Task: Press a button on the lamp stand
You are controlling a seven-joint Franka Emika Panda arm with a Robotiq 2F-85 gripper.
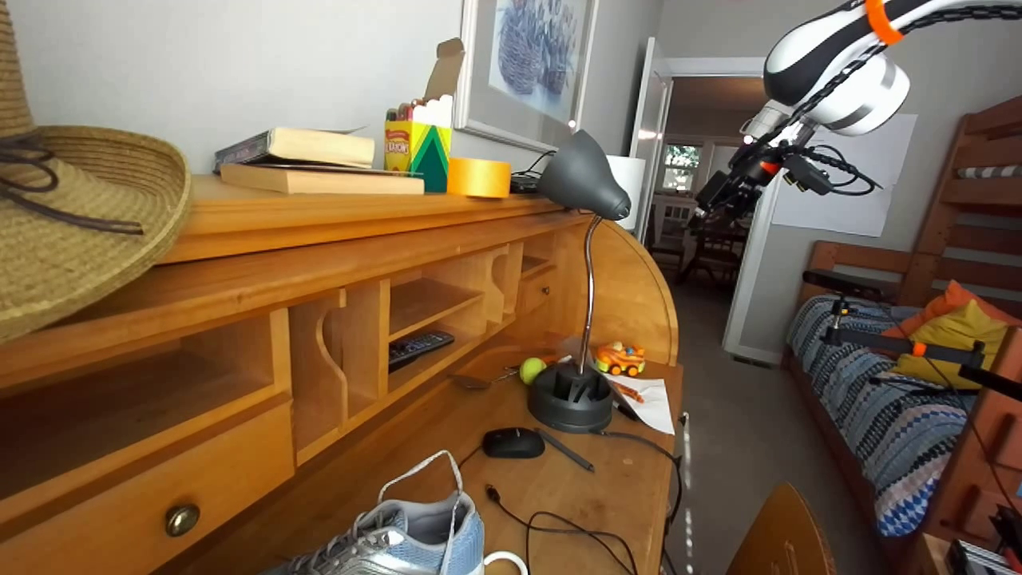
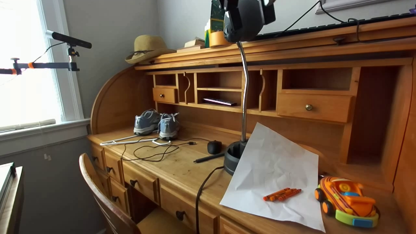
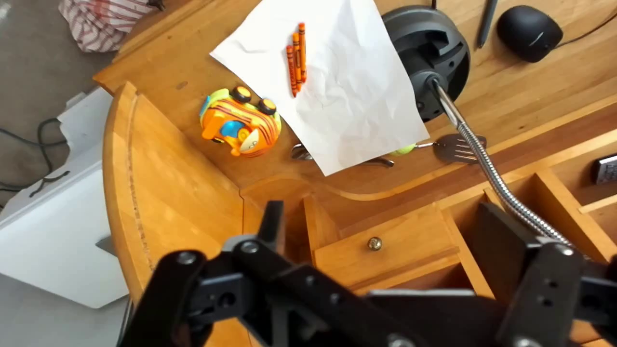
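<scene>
Approach step, I reckon: fingers (image 3: 273,222) spread wide, gooseneck desk lamp (image 1: 589,281) apart from them; next, narrow and line up!

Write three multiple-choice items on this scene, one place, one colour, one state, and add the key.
1. What does the lamp stand on?
A bed; B desk; C chair

2. What colour is the mouse?
A red; B white; C black

3. How is the gripper?
A open; B shut on the mouse; C shut on the lamp

1 B: it stands there in both exterior views.
2 C: it shows black in all three views.
3 A: its fingers stand wide apart in the wrist view.
</scene>
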